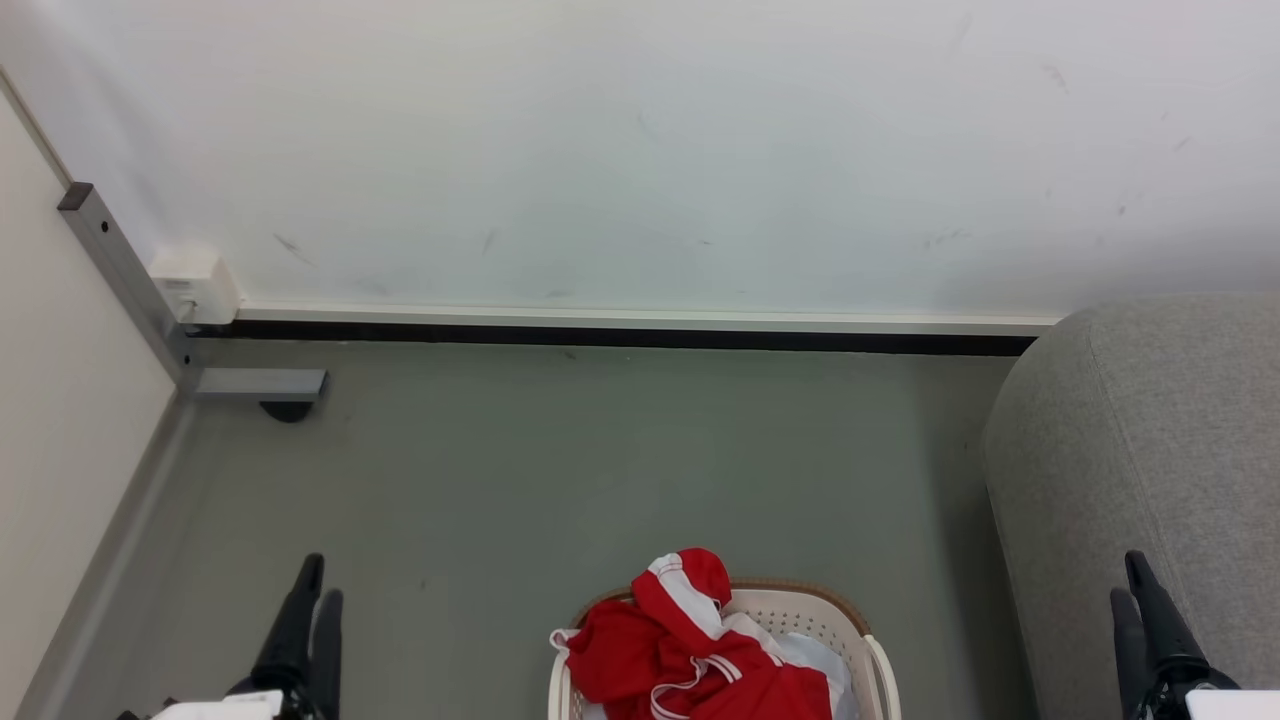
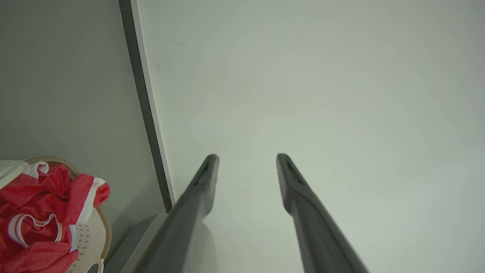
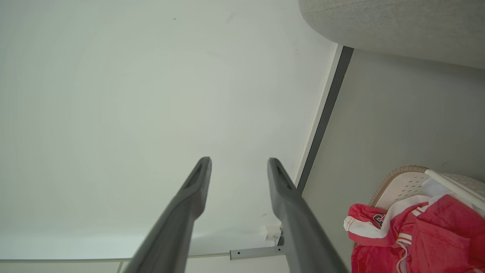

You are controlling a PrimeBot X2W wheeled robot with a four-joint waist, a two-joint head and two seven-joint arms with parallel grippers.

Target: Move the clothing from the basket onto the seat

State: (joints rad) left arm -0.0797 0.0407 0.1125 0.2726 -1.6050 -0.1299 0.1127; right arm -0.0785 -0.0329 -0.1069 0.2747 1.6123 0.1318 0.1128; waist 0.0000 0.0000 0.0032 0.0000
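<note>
grey floor point(image 1: 560, 470) spans wall point(image 1: 640, 150) to basket point(image 1: 800, 605), seat point(image 1: 1130, 450); left claw point(image 2: 247, 157), right claw point(image 3: 238, 161) parted, empty.

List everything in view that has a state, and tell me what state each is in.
basket: upright on the floor, loaded.
clothing: heaped in the basket, draped over its rim.
seat: no clothing on the visible part.
left gripper: open, empty.
right gripper: open, empty.

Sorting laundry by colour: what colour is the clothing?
Clothing: red with white trim; head view shows it best.
</note>
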